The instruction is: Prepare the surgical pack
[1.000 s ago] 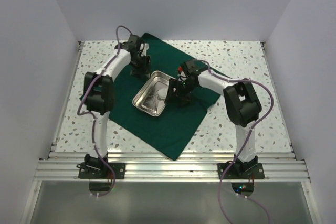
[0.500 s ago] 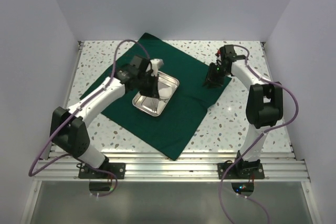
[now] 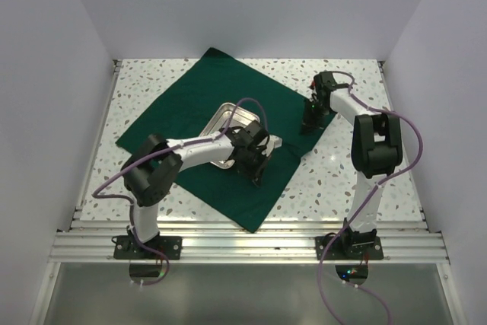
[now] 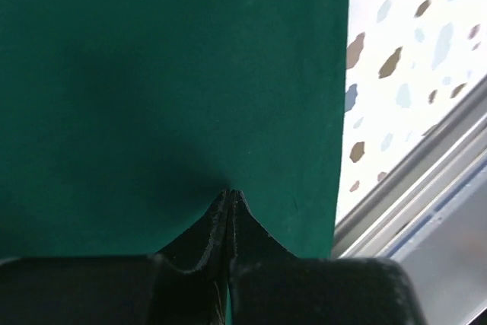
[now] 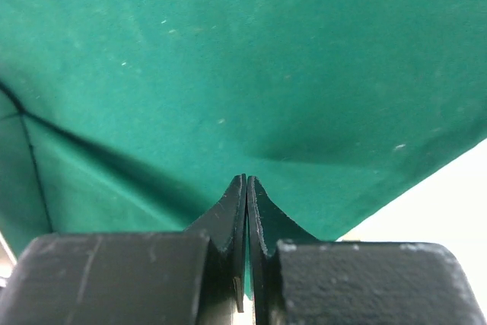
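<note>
The surgical pack's dark green cloth (image 3: pixel 190 97) lies spread as a diamond on the table. Its small steel tray (image 3: pixel 223 116) sits near the middle, partly covered by my left arm, so I cannot see what is in it. My left gripper (image 3: pixel 257 173) is down on the cloth's near right part, a little inside the edge. In the left wrist view its tips (image 4: pixel 230 192) meet on the cloth (image 4: pixel 152 74), which darkens there. My right gripper (image 3: pixel 310 123) is at the cloth's right corner, shut (image 5: pixel 247 178) on the cloth (image 5: pixel 266 51), with creases running to the pinch.
The speckled tabletop (image 3: pixel 342 180) surrounds the cloth and shows past its edge in the left wrist view (image 4: pixel 411 51). An aluminium rail (image 3: pixel 243 245) runs along the near edge, where both arm bases stand. White walls close in the left, right and back.
My left arm has swung from over the tray to the cloth's near right part. My right gripper moved from beside the tray to the right corner and closed on the cloth.
</note>
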Controlling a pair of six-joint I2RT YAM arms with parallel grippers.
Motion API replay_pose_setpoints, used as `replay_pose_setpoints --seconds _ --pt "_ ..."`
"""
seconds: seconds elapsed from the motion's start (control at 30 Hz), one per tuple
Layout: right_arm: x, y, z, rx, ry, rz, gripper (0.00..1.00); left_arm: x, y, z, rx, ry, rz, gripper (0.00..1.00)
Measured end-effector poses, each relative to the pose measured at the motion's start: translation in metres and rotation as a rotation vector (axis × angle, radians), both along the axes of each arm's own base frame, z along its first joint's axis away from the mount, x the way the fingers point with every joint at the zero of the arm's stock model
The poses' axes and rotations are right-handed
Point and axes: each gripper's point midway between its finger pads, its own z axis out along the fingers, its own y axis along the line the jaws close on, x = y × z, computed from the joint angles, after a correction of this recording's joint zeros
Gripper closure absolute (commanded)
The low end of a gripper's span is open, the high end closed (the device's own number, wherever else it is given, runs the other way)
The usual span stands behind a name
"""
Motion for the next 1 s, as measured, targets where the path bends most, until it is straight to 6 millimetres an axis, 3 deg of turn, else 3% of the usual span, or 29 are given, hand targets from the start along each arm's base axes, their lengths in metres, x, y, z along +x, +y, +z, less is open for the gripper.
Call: replay_pose_setpoints --seconds 0.1,0.2,0.57,0.73,0.87,0.93,1.0 --pt "0.001 -0.006 -0.005 -0.01 0.007 -0.008 1.0 -0.015 -0.001 -0.021 0.043 0.031 -0.027 1.0" --pt "-0.001 -0.011 -0.02 -0.026 0.04 -0.013 1.0 -0.02 -0.002 -0.023 0.039 0.042 -0.022 1.0" --pt "0.006 -0.022 -0.023 -0.027 0.115 -0.045 1.0 -0.058 0.036 -0.026 0.012 0.082 0.032 1.0" --pt "0.0 -0.028 -0.024 -0.012 0.133 -0.072 1.0 -0.065 0.051 -0.024 0.051 0.081 0.035 0.98" --pt "-0.009 -0.039 -0.024 -0.017 0.135 -0.101 1.0 -0.051 0.059 -0.009 0.137 0.032 0.045 0.88" --pt "-0.015 -0.046 -0.024 -0.018 0.14 -0.118 1.0 -0.03 0.051 0.013 0.126 -0.018 0.07 0.87" --pt "-0.021 -0.052 -0.024 -0.022 0.147 -0.136 1.0 0.005 0.041 0.045 0.059 -0.073 0.129 0.87"
